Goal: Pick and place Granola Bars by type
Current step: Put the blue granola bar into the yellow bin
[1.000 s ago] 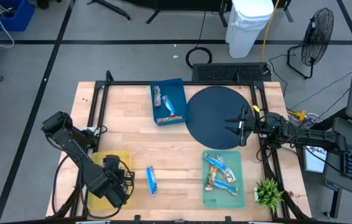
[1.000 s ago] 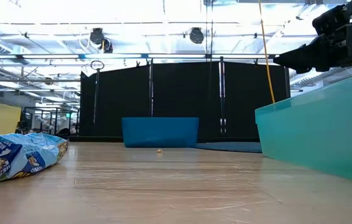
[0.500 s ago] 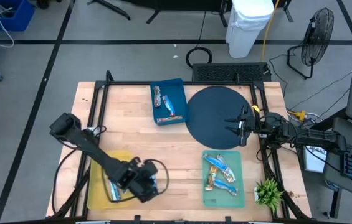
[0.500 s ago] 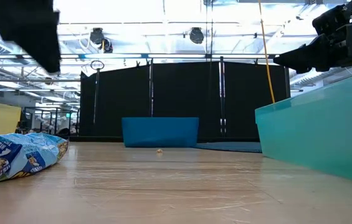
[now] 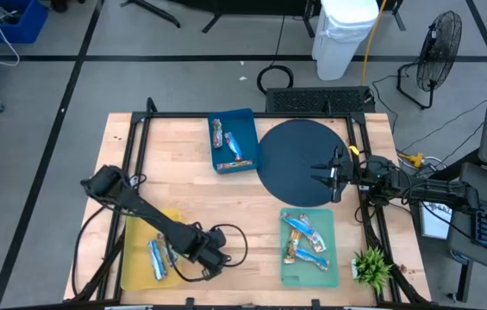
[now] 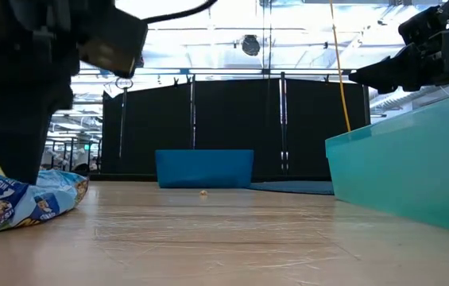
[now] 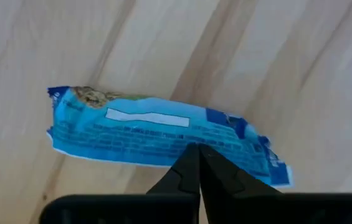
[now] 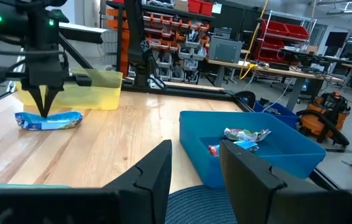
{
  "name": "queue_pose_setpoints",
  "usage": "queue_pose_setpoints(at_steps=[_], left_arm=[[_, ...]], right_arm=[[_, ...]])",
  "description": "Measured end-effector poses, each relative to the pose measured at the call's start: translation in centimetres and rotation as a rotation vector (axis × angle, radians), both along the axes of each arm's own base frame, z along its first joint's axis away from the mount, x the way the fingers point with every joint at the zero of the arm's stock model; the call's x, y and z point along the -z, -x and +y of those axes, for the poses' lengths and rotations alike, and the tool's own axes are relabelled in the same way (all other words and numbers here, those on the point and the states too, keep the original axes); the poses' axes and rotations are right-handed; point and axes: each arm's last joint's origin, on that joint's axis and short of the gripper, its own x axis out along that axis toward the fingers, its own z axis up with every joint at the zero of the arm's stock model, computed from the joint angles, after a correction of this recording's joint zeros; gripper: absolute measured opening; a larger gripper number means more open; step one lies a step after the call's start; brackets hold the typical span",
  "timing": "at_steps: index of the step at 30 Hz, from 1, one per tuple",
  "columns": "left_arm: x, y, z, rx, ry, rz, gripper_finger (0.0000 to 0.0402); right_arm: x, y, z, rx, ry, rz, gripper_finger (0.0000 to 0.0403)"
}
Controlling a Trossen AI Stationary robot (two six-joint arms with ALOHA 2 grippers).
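Observation:
A blue-and-white granola bar (image 7: 144,130) lies flat on the wooden table, between the yellow tray (image 5: 140,228) and the teal tray (image 5: 329,220). It also shows in the low view (image 6: 17,200) and the right wrist view (image 8: 49,119). My left gripper (image 5: 208,251) is shut and points straight down. Its tips (image 7: 197,150) are at the middle of the bar's long edge. My right gripper (image 8: 194,163) is open and empty, hovering over the dark round mat (image 5: 299,162) at the right. My left gripper's shut fingertips (image 8: 43,112) come from above onto the middle of the bar's long edge (image 7: 182,146). I cannot tell whether they touch it. The bar lies flat on the table.
Two blue bars (image 5: 157,257) lie in the yellow tray. The blue tray (image 5: 252,129) at the far middle and the teal tray each hold several bars. A small plant (image 5: 371,267) stands at the near right corner. A black frame runs along the table's edges.
My left gripper has swung from over the yellow tray toward the table's right edge. It has come down over the blue bar on the table. The bar has stayed where it was.

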Motion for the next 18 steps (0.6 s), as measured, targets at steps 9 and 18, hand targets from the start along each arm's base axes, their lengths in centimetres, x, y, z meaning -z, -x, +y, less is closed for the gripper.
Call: queue_pose_setpoints(at_steps=[9, 18], left_arm=[[1.0, -0.9, 2.8, -0.036, -0.134, 0.046, 0.0011], [0.6, -0.5, 8.3, -0.154, -0.458, 0.195, 0.0010]], right_arm=[[0.0, 0.0, 0.0, 0.000, 0.000, 0.000, 0.0125], [0.0, 0.0, 0.0, 0.000, 0.000, 0.001, 0.0125]])
